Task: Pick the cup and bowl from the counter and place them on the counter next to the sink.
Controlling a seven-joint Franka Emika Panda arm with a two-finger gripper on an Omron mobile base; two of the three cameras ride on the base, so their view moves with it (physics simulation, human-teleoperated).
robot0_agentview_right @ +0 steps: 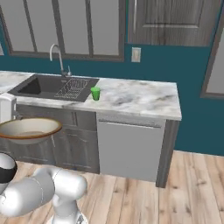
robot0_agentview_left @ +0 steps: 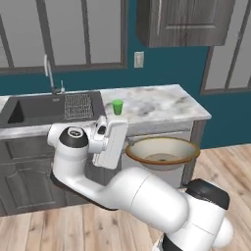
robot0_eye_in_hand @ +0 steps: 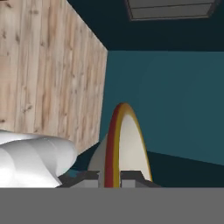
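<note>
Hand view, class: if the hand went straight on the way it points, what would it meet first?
Beyond the bowl whose rim the hand grips, probably the teal wall; the way looks free, though depth is unclear.

Both base views look forward and down from behind the arm, left and right of the claw [robot0_agentview_left: 128, 143], standing back from the marble counter [robot0_agentview_left: 162, 105]. They share the counter, its sink [robot0_agentview_right: 41, 86], green cup [robot0_agentview_right: 95, 93] and the claw's bowl [robot0_agentview_right: 27, 130]. The hand view sits at the claw [robot0_eye_in_hand: 112, 176], rolled sideways, very near the bowl's rim.
</note>
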